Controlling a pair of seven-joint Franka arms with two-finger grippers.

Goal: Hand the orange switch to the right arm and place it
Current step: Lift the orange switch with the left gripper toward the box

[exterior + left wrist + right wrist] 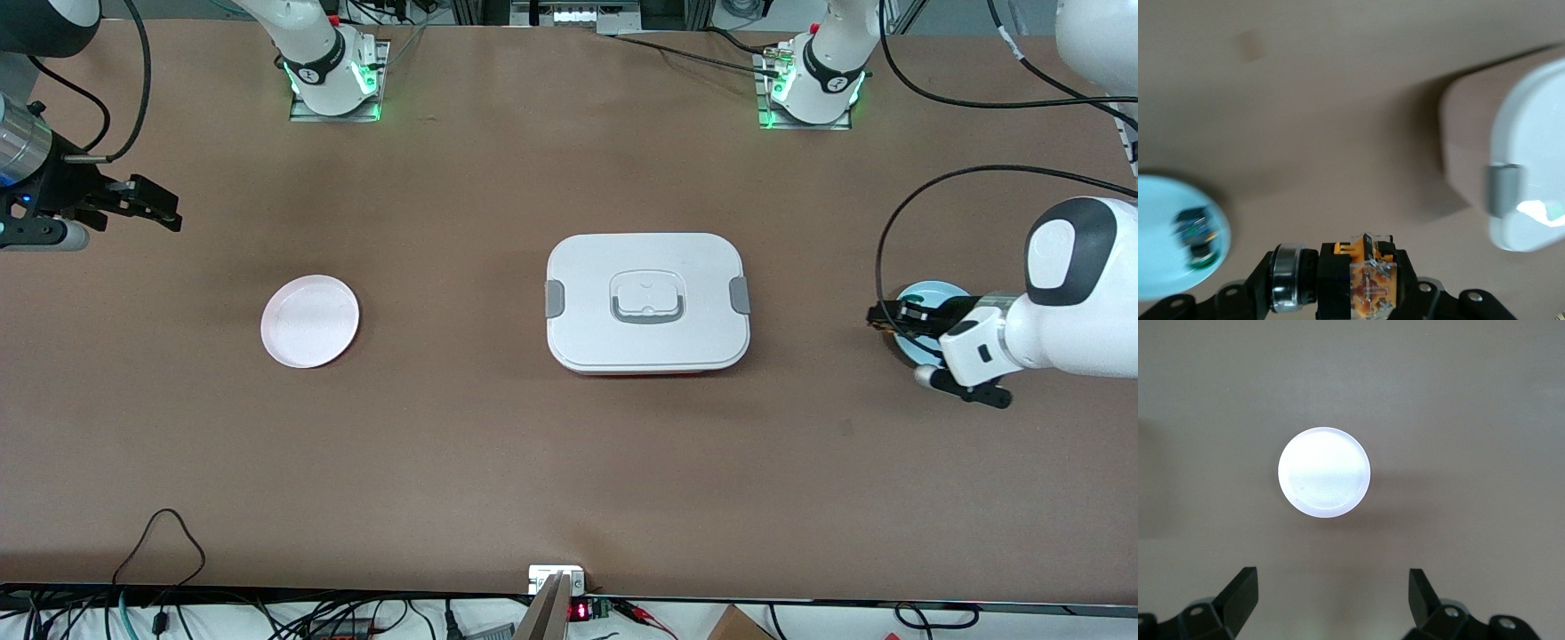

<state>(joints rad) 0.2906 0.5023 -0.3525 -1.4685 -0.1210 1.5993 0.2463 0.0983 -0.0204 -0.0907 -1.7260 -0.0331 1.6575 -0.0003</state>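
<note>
The orange switch [1361, 283] is clamped in the left tool [1351, 293], raised in the air over the table [498, 444] at the left arm's end, just beside a light blue plate [1165, 240]. That plate carries a small blue-and-green-topped switch [1195, 237]. A white lidded box [647, 302] sits mid-table. The right tool [1331, 597] hangs with fingers spread wide and nothing between them, over the table near a pink plate [310, 321] at the right arm's end.

Brown table [498, 444], w/ pink plate [310, 321], white lidded box [647, 302], blue plate [929, 293]
</note>
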